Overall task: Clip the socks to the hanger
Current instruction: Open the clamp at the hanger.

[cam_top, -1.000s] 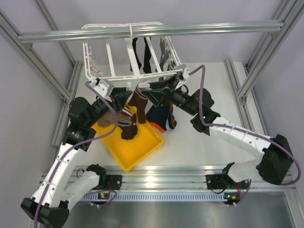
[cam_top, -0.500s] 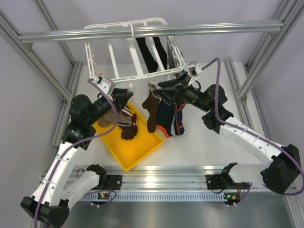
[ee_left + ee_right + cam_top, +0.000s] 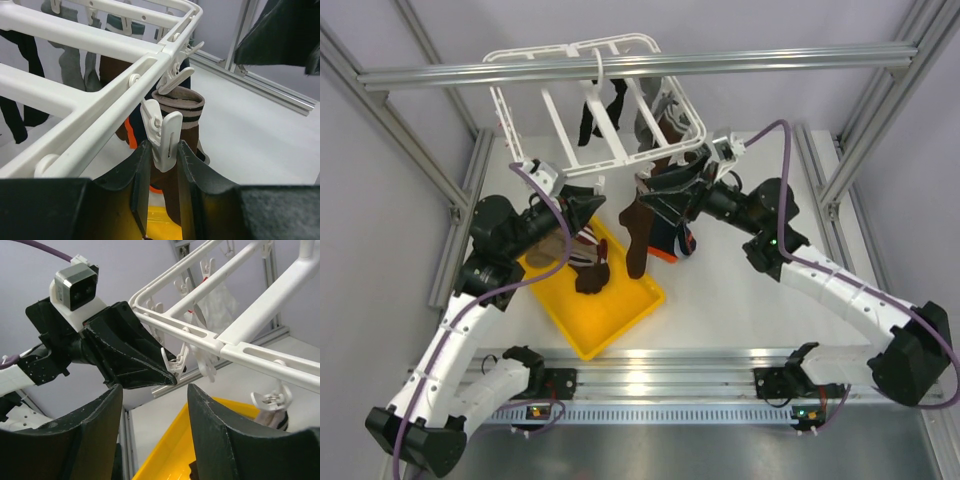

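The left pincer (image 3: pixel 164 150) pinches a white clip (image 3: pixel 161 127) dangling from a corner of the white hanger (image 3: pixel 95 107), a brown sock (image 3: pixel 187 120) hangs from the next clip just behind, and the right pincer (image 3: pixel 155 392) stands spread and empty beside the frame.

The white hanger (image 3: pixel 100 107) hangs tilted over the worktop (image 3: pixel 740 300) — a brown sock (image 3: pixel 177 107), dark-striped cuff up, dangles at a clip (image 3: pixel 176 80) on its corner; grey socks (image 3: pixel 70 65) and a black sock (image 3: pixel 19 114) hang farther along.

Bright even light, soft shadows, glare at near edge of table (image 3: pixel 650 352), foreground slightly soft
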`<control>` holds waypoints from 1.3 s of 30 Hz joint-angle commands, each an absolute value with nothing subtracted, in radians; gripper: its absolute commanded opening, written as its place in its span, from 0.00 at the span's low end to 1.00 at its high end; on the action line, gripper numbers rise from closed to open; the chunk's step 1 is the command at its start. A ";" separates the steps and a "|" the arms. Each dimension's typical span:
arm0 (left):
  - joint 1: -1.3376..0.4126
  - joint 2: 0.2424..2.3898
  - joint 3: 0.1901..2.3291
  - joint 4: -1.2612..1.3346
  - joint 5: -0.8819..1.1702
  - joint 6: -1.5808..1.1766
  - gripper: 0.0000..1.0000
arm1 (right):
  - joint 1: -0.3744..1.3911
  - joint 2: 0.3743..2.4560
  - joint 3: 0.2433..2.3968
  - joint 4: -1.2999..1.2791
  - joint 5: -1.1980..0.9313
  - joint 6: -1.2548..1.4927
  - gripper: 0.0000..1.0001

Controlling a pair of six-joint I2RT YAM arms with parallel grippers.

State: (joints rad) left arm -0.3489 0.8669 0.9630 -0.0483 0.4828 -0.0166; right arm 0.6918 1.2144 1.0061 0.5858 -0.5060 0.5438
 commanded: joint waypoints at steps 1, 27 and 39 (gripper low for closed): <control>-0.364 0.865 0.973 -0.092 0.632 -0.046 0.00 | 0.732 1.285 1.060 0.693 -0.532 0.572 0.54; -0.364 0.907 0.993 -0.110 0.727 -0.060 0.00 | 0.833 1.512 1.186 0.795 -0.336 0.621 0.66; -0.364 0.905 0.980 -0.127 0.723 -0.046 0.00 | 0.836 1.514 1.209 0.804 -0.284 0.672 0.37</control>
State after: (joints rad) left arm -0.3458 0.9085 0.9848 -0.0364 0.5751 -0.0273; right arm 0.8227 1.5219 1.1553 0.7265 -0.3210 0.6518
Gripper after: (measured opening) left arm 0.295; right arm 0.392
